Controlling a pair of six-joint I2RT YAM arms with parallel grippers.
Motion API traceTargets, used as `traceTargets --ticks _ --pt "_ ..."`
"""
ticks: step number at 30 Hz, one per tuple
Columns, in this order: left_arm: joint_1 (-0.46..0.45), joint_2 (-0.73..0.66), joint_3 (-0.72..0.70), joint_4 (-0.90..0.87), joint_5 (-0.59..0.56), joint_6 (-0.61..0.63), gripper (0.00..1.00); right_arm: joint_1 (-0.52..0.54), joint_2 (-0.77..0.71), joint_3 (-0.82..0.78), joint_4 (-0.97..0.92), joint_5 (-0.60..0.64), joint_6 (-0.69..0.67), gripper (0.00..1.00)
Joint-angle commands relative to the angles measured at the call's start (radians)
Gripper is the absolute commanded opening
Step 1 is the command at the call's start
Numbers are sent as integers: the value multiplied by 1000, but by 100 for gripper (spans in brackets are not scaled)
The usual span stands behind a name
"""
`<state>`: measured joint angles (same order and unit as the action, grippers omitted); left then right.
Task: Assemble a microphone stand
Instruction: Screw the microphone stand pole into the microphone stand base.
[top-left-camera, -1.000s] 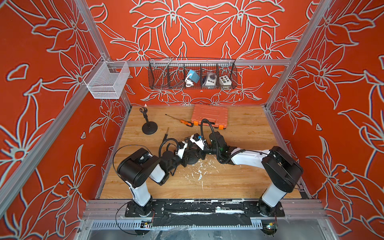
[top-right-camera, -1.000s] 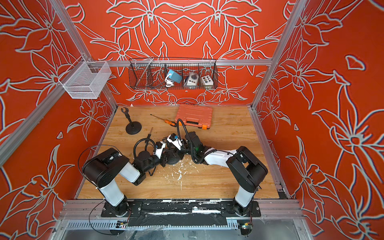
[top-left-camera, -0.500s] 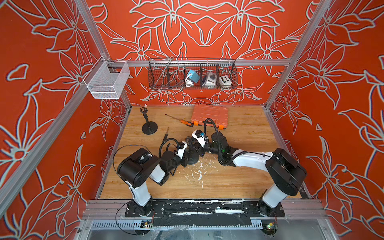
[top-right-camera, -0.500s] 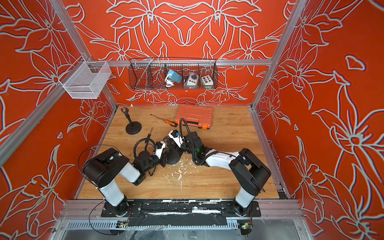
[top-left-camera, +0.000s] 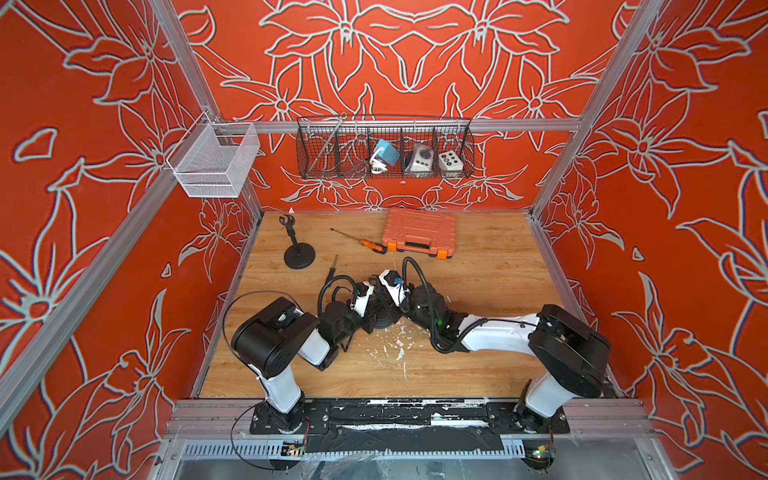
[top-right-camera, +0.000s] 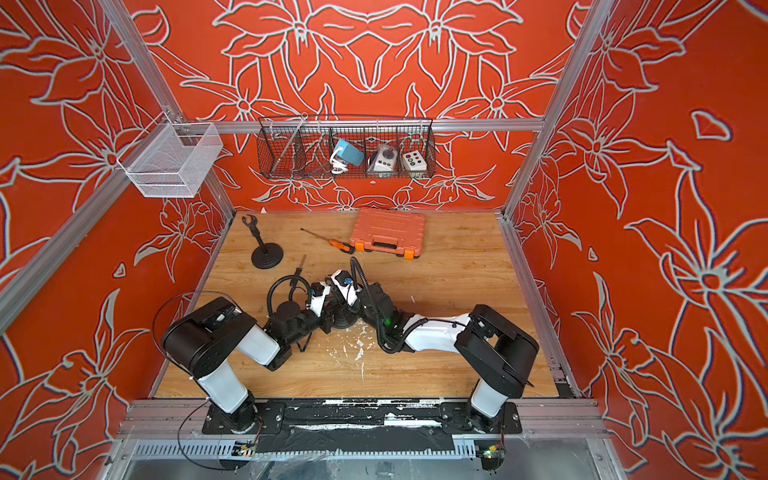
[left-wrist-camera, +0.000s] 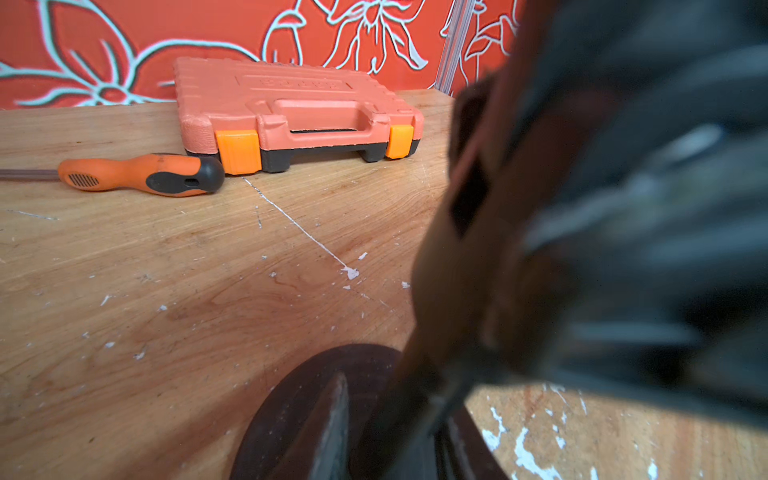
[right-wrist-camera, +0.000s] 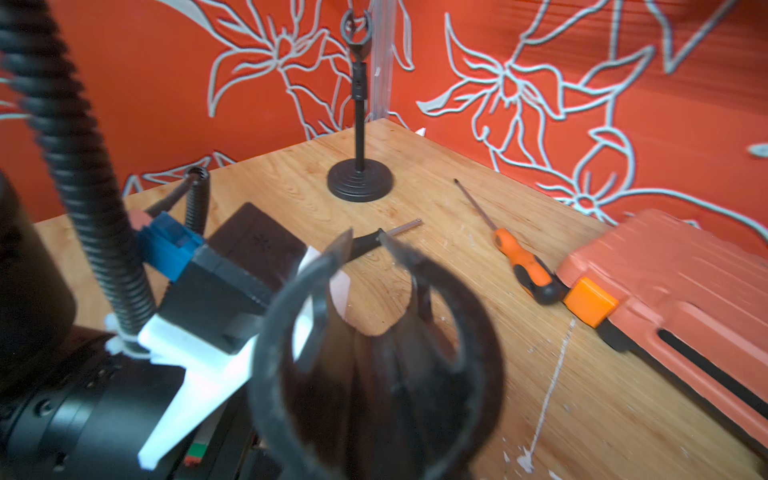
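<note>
Right wrist view: a black mic clip (right-wrist-camera: 374, 395) fills the near field, with the table showing through its cut-outs. Its two prong tips point toward the far corner. It sits just where the right gripper (top-left-camera: 392, 299) would hold it, but the fingers are hidden behind it. Cannot tell whether the jaws are closed on it.

Left wrist view: the dark round base (left-wrist-camera: 299, 415) is right at the lens and blurred. The left gripper (top-left-camera: 369, 308) is at the pole above it, and that grip is not readable either.

In both top views the two wrists crowd over the base at the centre of the wooden table (top-left-camera: 457, 374). A black-handled screwdriver (top-left-camera: 332, 268) lies loose on the wood just beyond the left wrist, apart from the base. A finished stand (top-left-camera: 298, 259) stands upright in the far left corner.

Risks (judgement):
- The pole is on the base, and the clip is the part at the gripper. Offered to the base now, the clip likely has the pole's top to seat on.
- The wrists are close together, and the corrugated cable (right-wrist-camera: 85, 166) loops between them. A turn could snag it or knock the arms together.
- A hold on the pole above a probably heavy disc may be weak, so a sideways push could tip or skid it.
- The springy clip may twist if pinched off-centre.
- The loose screwdriver would roll easily, and a nudge could send it toward the orange one.
</note>
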<state>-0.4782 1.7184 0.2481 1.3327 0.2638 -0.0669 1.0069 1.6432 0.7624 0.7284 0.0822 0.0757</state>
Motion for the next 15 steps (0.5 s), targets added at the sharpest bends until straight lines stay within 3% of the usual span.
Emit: traceTargets --ticks 1,15 --pt "-4 -23 34 8 -1 -12 34 28 5 -24 -58 143 38 0" --pt "-4 59 56 56 6 -16 17 32 15 -8 -75 29 26 0"
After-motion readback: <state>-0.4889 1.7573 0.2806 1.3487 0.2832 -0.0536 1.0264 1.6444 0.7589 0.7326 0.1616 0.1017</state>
